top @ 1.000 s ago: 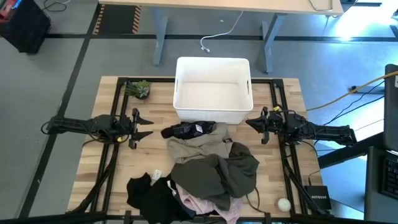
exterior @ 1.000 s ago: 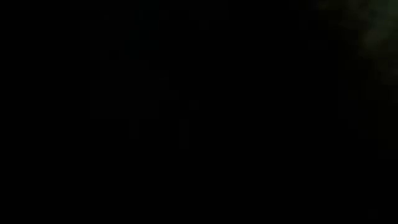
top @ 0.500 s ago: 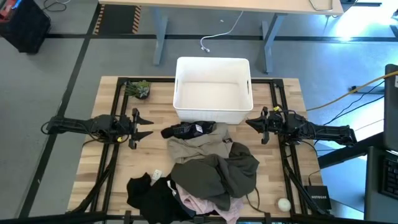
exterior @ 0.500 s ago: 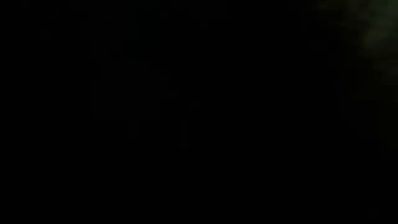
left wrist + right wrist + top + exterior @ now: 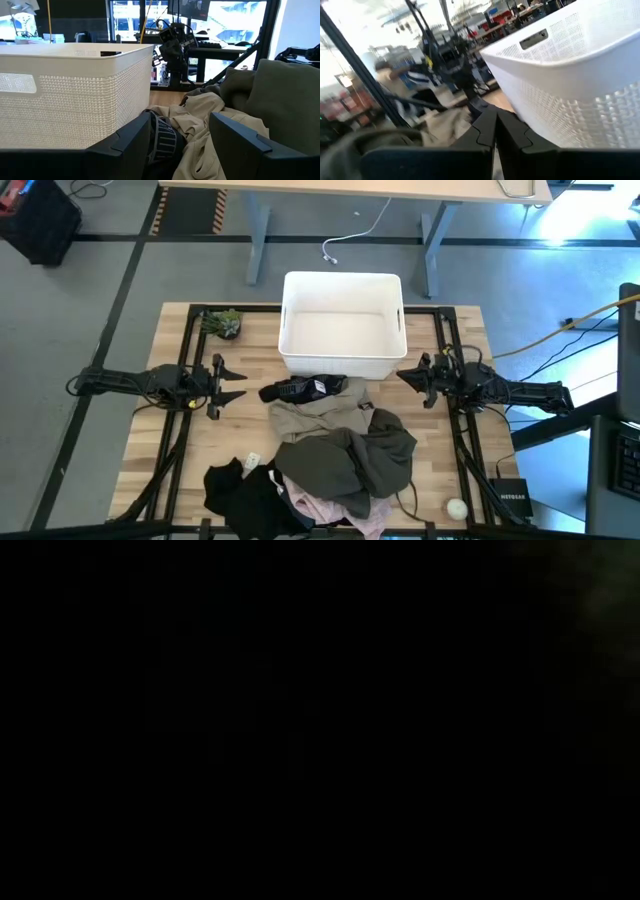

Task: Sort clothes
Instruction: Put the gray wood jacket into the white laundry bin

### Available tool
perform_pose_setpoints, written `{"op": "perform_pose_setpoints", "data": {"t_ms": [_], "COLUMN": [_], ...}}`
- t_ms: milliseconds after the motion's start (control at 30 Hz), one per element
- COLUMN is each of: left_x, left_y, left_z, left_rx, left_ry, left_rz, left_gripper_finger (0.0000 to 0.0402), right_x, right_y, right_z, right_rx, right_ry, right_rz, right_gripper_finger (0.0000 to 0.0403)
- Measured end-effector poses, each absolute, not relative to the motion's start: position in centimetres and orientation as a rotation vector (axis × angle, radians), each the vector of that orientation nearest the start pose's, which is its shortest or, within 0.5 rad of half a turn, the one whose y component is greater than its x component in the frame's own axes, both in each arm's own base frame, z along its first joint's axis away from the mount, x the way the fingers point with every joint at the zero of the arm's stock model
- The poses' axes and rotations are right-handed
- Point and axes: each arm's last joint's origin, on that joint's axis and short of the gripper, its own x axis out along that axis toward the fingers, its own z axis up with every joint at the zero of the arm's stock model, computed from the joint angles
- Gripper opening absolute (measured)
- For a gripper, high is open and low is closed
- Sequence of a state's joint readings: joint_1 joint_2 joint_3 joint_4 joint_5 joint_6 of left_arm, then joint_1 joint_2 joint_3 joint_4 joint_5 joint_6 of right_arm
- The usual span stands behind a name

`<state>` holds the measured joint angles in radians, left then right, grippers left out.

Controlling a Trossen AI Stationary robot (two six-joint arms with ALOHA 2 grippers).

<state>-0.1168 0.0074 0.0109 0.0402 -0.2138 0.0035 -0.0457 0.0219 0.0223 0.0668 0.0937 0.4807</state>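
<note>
The clothes lie in a heap on the table's middle and near part. A navy-black garment (image 5: 300, 389) lies right before the white bin (image 5: 342, 325), then a khaki beige one (image 5: 320, 412), a dark olive one (image 5: 362, 455), a black one (image 5: 245, 490) and a pale pink one (image 5: 338, 512). My left gripper (image 5: 232, 382) is open and empty at the left of the heap. It faces the navy-black garment (image 5: 162, 142) and the khaki one (image 5: 210, 122). My right gripper (image 5: 402, 375) is shut and empty at the bin's right near corner (image 5: 580, 75). The low view is dark.
A small green plant (image 5: 222, 322) stands at the far left corner. A white ball (image 5: 457, 507) and a black box (image 5: 512, 500) lie at the near right. A black frame (image 5: 190, 420) runs along the table's sides. Bare wood shows left and right of the heap.
My right arm has shifted a little at the table's right side, its gripper still shut. The clothes and my left arm have kept still.
</note>
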Motion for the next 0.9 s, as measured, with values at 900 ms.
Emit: {"op": "perform_pose_setpoints", "data": {"t_ms": [900], "left_x": [9.7], "left_y": [-0.5], "left_z": [17.1], "left_rx": [0.337], "left_ry": [-0.026], "left_rz": [0.105], "left_gripper_finger": [0.0198], "right_x": [10.8], "right_y": [-0.2], "right_z": [27.6], "right_rx": [0.389], "right_ry": [-0.409], "right_rz": [0.137], "right_gripper_finger": [0.0137]}}
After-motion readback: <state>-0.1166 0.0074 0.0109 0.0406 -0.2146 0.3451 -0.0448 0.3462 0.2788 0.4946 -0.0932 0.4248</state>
